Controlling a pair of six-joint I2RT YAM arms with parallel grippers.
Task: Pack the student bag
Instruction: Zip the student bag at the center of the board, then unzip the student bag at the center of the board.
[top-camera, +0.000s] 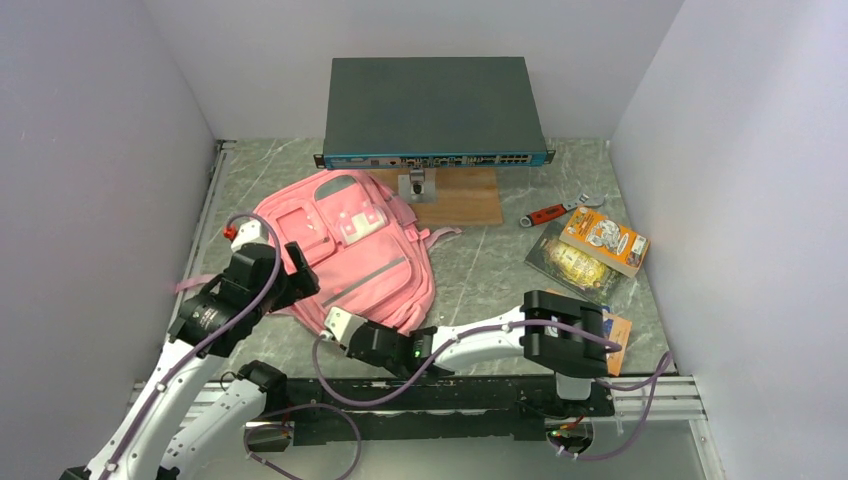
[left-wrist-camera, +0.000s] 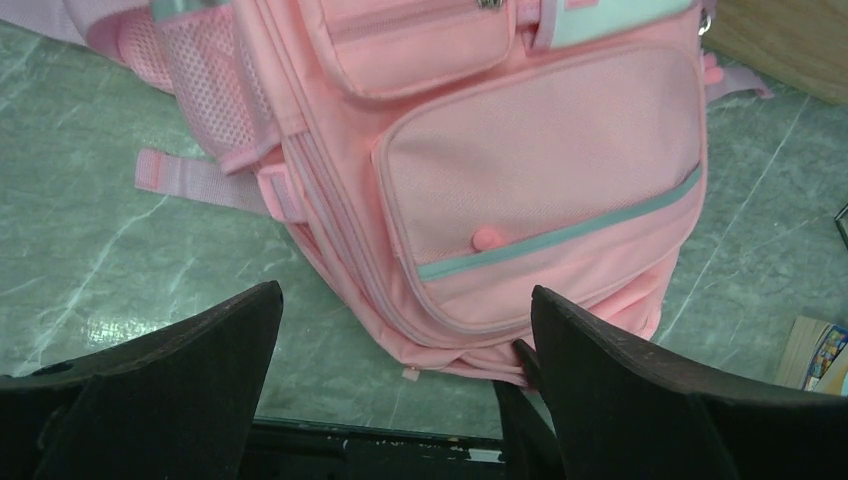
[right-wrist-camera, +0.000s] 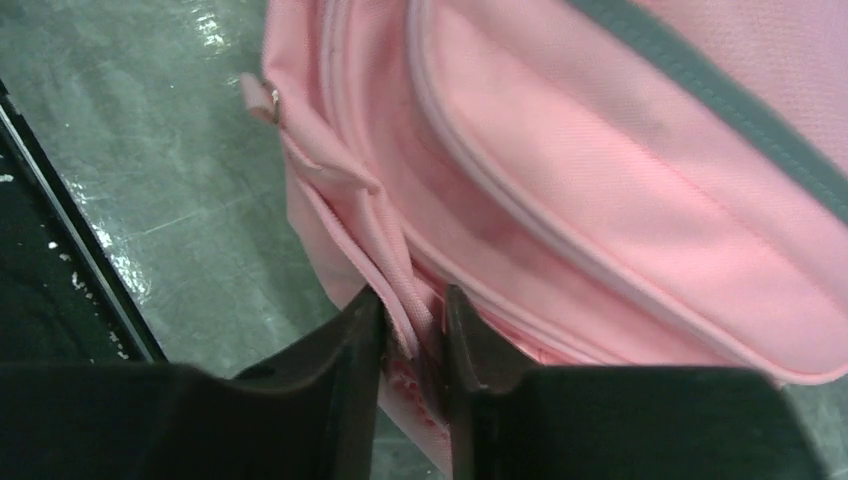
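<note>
student bag fold, partly hidden between fingers, pinched by right hand; left hand spread wide.

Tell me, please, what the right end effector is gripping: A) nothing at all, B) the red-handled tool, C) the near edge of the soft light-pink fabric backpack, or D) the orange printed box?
C: in the right wrist view the right end effector is shut on a fold of the soft light-pink fabric backpack at its edge.
</note>
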